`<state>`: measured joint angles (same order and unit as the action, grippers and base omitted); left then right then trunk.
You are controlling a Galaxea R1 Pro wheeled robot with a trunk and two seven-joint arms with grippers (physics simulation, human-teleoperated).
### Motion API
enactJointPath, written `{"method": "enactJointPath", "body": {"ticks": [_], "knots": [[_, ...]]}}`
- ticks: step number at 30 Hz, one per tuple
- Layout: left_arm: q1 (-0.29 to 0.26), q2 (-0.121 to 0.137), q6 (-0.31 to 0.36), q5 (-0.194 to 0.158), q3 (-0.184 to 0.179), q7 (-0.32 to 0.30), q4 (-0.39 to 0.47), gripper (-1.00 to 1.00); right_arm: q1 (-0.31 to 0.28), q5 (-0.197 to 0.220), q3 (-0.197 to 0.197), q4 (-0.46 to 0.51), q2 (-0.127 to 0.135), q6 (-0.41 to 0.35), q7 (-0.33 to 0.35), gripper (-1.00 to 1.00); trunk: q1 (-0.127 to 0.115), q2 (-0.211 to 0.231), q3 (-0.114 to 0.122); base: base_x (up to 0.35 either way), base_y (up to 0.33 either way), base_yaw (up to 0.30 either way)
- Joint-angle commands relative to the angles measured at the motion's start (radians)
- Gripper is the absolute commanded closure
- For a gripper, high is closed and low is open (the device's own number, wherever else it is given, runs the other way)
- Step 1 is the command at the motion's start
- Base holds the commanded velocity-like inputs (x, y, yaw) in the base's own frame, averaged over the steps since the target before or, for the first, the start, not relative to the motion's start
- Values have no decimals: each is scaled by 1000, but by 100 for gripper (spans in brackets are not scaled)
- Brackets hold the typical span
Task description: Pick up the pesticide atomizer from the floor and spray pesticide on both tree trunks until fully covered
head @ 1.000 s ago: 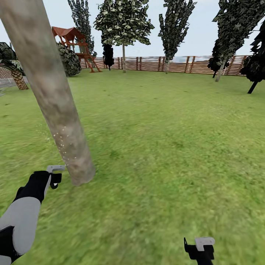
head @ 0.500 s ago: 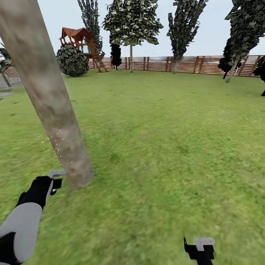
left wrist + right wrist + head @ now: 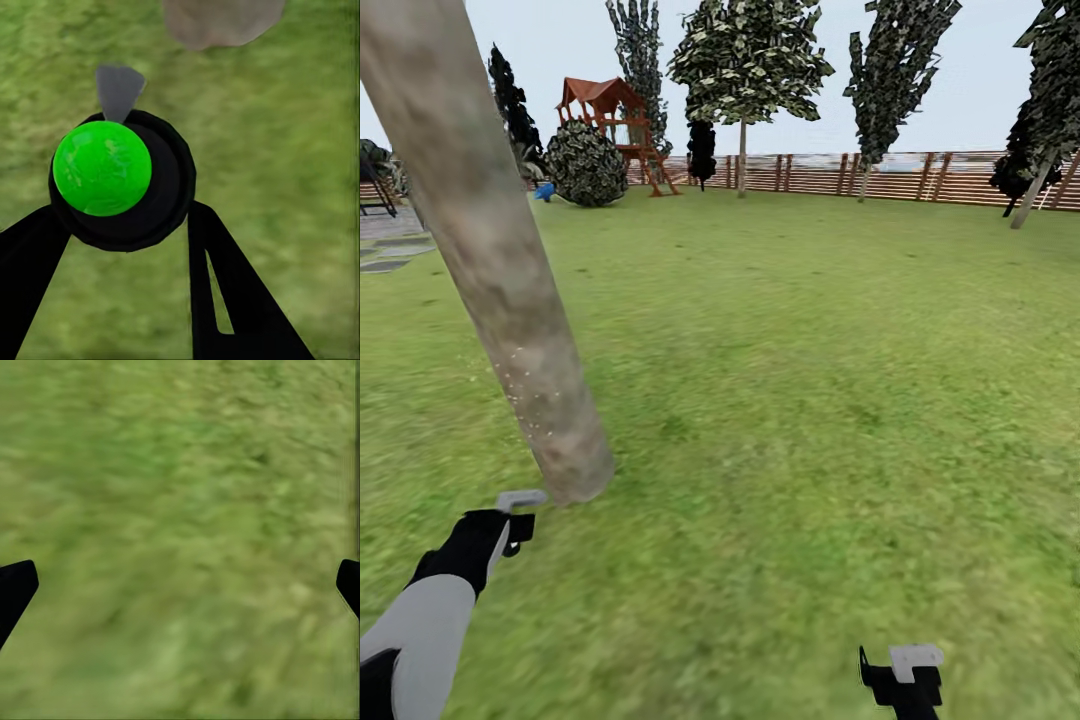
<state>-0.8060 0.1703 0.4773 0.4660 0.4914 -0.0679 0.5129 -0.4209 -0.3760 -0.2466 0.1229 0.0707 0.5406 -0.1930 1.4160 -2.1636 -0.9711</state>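
— Two fingers of the left gripper (image 3: 124,217) are pinched on the pesticide atomizer (image 3: 120,176). From the left wrist you look straight down onto it: a bright green round face inside a dark ring, a grey nozzle tab sticking out toward the foot of the tree trunk (image 3: 221,19).

— And from the head?

— There the left gripper (image 3: 515,515) sits low, just beside the base of the tree trunk (image 3: 490,260), with a pale grey piece on top pointing at the bark. The bottle itself I can't make out from up there. What the head view adds is the pesticide (image 3: 520,390): fine white specks on the lower trunk, on the side facing the arm. Higher up, the bark looks bare.

— So how would you spray it well?

— My judgement: keep the nozzle squared on the bark, stay near without touching, and work upward and round the column, since the specks seem to cover only a low patch.

— The other arm?

— The right gripper (image 3: 905,675) hangs over the lawn (image 3: 810,380), well apart from the trunk. Its wrist camera shows the dark fingertips (image 3: 15,585) at the far edges with grass between them, so it is spread wide and empty.

— The second tree?

— Several stand along the fence (image 3: 920,175); which one counts I can't say.
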Motion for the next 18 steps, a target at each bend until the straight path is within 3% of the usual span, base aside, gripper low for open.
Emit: {"method": "enactJointPath", "body": {"ticks": [1, 9, 18], "knots": [[-1, 0, 0, 10, 7, -7, 1, 100, -1, -11, -5, -2, 0, 2, -5, -100, 0, 0, -1, 132, -272, 0], [-1, 6, -2, 11, 9, 12, -2, 100, -1, -11, -4, -2, 0, 2, -5, -100, 0, 0, -1, 225, -202, 13], [9, 2, -44, 14, 15, 15, -4, 100, -1, -11, -5, -2, -1, 2, -5, -100, 0, 0, -1, 227, -195, 257]]}}
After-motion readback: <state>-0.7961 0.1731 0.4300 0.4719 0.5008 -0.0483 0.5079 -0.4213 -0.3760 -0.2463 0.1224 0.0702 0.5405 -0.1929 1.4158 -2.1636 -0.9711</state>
